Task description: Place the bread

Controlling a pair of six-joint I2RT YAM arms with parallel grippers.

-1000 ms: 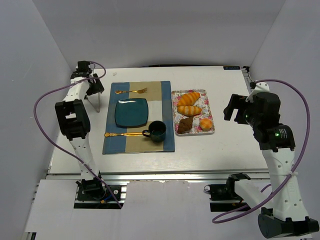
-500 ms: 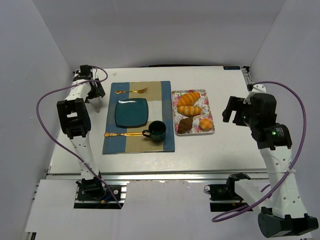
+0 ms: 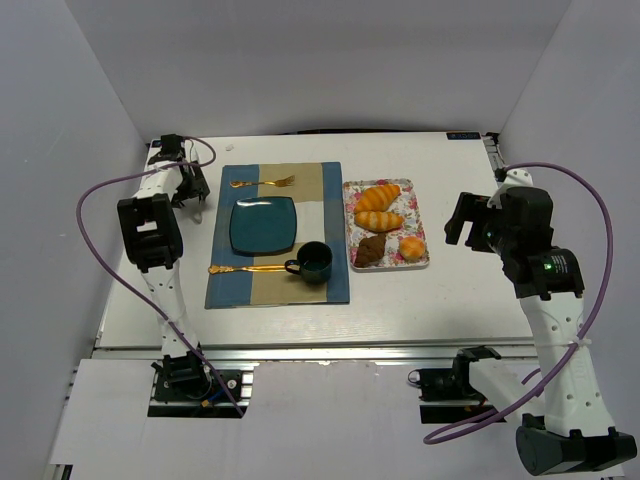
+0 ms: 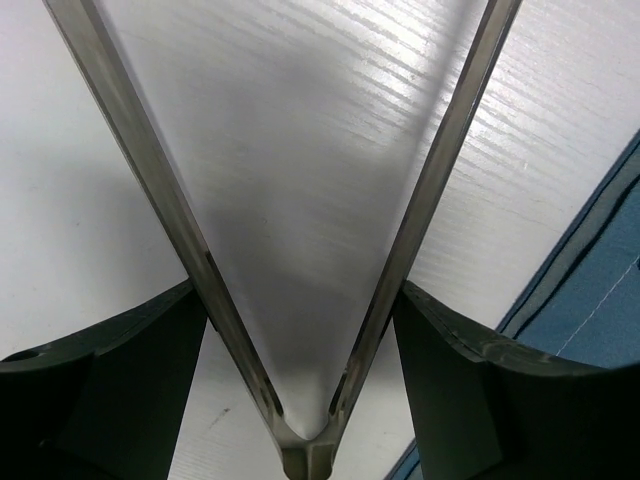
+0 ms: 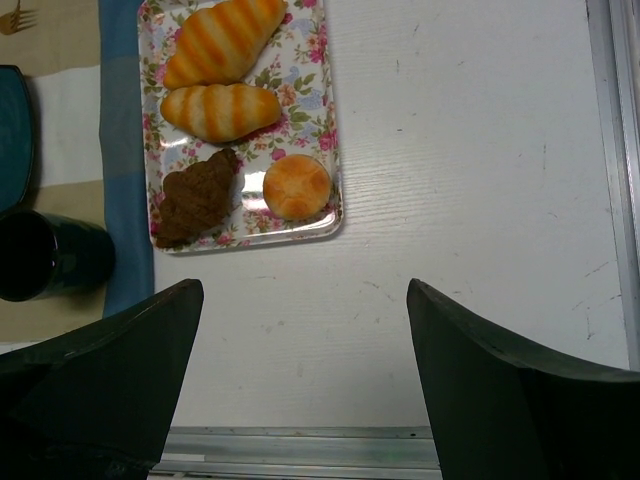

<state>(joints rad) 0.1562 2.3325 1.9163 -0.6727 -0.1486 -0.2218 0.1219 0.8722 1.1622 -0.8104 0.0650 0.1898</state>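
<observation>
Lying on floral tray [image 5: 300, 90]: bread [image 5: 196, 195], dark chocolate-brown, ridged, croissant-shaped.

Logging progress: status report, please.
Left fingers closing on tongs, beside the placemat. Right fingers open, empty. Bread on the tray, untouched. Nothing covering it.

One floral tray [image 3: 421, 215] holds four pastries: two golden striped croissants [image 3: 378, 197] [image 3: 379, 220], one chocolate-brown croissant [image 3: 370, 250] and one round orange bun [image 3: 412, 247]. There is one blue-and-tan placemat [image 3: 335, 285], one square teal plate [image 3: 263, 224], one dark mug [image 3: 315, 262], one gold fork [image 3: 263, 182], one other gold utensil [image 3: 245, 268], and one pair of metal tongs [image 4: 165, 200].
</observation>
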